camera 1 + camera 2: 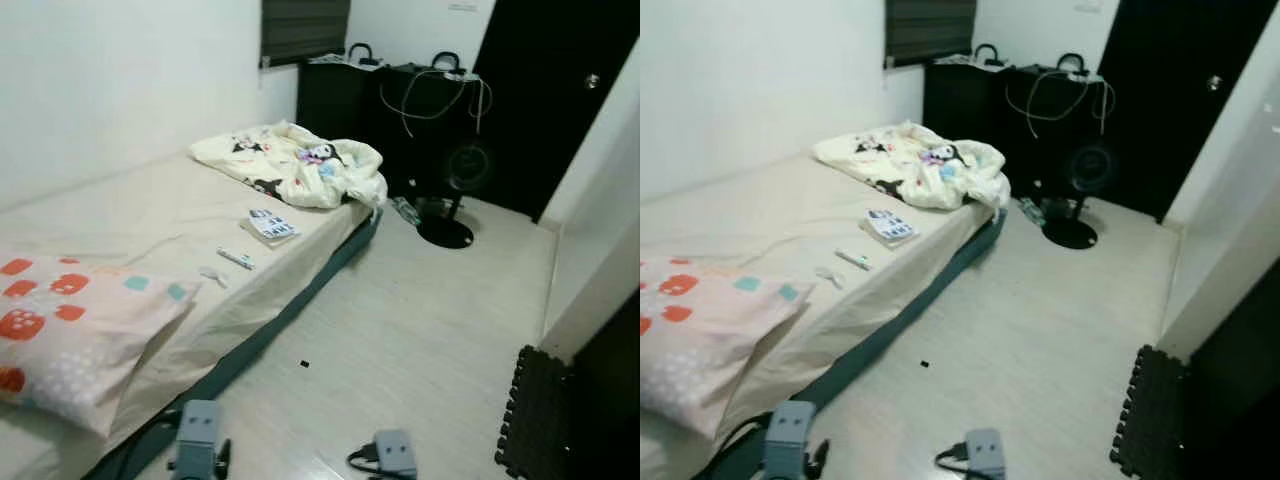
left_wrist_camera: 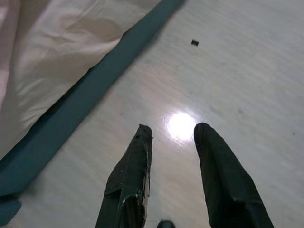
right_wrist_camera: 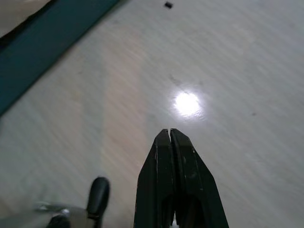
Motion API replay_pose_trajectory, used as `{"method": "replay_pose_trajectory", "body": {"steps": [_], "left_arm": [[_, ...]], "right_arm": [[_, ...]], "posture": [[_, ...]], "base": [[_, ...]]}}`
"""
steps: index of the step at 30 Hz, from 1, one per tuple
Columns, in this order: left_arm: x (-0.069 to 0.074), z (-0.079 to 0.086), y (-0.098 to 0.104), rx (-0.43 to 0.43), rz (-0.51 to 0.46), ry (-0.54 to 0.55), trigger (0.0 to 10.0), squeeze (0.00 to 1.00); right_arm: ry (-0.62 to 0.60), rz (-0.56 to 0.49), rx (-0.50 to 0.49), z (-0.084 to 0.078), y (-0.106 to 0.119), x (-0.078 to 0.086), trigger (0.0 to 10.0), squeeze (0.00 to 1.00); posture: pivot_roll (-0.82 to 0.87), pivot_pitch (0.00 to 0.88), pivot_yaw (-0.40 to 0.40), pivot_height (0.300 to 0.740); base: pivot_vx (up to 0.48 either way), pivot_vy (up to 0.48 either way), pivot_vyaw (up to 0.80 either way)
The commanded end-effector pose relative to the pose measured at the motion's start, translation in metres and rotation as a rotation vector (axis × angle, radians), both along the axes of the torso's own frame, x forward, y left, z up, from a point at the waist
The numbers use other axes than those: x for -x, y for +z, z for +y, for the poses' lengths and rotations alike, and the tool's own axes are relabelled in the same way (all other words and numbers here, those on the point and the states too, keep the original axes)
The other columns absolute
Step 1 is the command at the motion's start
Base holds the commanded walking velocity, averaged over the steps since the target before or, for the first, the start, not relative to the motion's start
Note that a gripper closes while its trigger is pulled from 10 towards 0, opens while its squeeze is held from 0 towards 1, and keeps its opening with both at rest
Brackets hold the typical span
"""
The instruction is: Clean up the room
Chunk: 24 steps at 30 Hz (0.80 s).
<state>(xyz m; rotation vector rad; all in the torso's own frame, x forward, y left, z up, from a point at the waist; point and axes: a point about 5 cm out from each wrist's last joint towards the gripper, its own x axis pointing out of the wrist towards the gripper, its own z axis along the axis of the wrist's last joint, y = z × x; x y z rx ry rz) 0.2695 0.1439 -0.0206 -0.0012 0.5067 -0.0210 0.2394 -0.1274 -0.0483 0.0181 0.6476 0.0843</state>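
A low bed (image 1: 140, 215) with a cream sheet and teal base runs along the left wall. On it lie a crumpled cartoon-print blanket (image 1: 300, 165), a book (image 1: 270, 227), a small tube-like item (image 1: 236, 259), a small white object (image 1: 211, 274) and a pillow (image 1: 70, 330) with orange patches. A tiny black scrap (image 1: 304, 364) lies on the pale floor. Both arms hang low over the floor beside the bed. My left gripper (image 2: 173, 128) is open and holds nothing. My right gripper (image 3: 169, 130) is shut with nothing in it.
A black floor fan (image 1: 455, 195) stands near the foot of the bed, with a bottle (image 1: 405, 210) beside it. A black cabinet (image 1: 400, 110) with cables and a dark door (image 1: 545, 100) are at the back. A dark foam mat (image 1: 535, 415) lies at the right.
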Motion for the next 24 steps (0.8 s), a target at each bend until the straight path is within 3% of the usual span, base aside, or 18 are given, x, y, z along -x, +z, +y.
{"method": "replay_pose_trajectory", "body": {"steps": [1,24], "left_arm": [[0.005,-0.0048,-0.0051,0.005,0.028,-0.015,10.0,0.0],[0.0043,-0.0041,-0.0041,0.007,0.023,-0.014,10.0,0.0]], "right_arm": [[-0.016,0.007,0.009,-0.0052,-0.001,0.0008,10.0,0.0],[-0.015,0.005,0.006,-0.0042,-0.0007,0.0006,10.0,0.0]], "posture": [[0.03,0.008,0.039,0.74],[0.03,0.019,0.041,0.74]], "base": [[0.262,0.0,0.0],[0.261,0.0,0.0]]}}
